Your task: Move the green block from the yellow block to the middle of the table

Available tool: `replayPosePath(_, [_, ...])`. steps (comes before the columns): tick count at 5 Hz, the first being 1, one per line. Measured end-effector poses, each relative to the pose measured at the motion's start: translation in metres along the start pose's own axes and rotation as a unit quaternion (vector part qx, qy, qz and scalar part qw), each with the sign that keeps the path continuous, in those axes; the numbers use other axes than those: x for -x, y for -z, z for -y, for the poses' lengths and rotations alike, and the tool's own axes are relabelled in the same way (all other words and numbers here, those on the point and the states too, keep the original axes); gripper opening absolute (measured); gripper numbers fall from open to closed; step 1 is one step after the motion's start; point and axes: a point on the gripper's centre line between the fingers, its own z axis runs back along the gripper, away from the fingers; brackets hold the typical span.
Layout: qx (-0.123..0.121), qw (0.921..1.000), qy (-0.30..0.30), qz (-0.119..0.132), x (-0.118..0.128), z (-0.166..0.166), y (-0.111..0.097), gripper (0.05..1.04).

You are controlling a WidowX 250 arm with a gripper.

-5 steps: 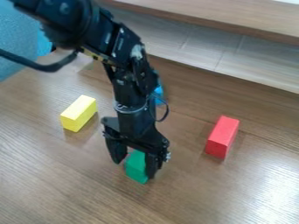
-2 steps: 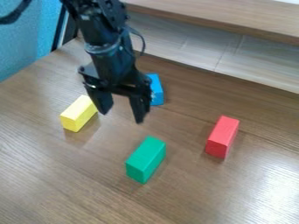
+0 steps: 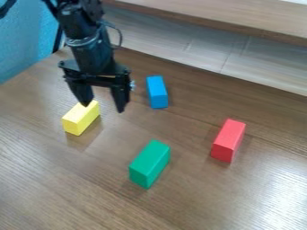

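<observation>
The black gripper (image 3: 103,108) hangs above the table at the upper left, its two fingers apart with nothing between them. One fingertip overlaps the upper end of the yellow block (image 3: 81,118) in the view; whether they touch I cannot tell. The green block (image 3: 150,164) lies by itself on the wooden table (image 3: 198,204), right of and nearer the camera than the yellow block, well apart from it and from the gripper.
A blue block (image 3: 157,92) lies just right of the gripper, toward the back. The red block (image 3: 228,140) is on the right side of the table. Behind the table runs a pale panel (image 3: 198,49) with a wooden ledge (image 3: 240,20) above it.
The gripper was around the green block at first; it has let go, risen and moved back and left toward the yellow block. The green block stays on the table, and the blue block is uncovered.
</observation>
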Motion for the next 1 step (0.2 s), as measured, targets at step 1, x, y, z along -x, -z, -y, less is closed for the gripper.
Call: replayPosePath(1, [-0.002,1.0,-0.003,-0.003,-0.0021,-0.006,0.0048,1.0])
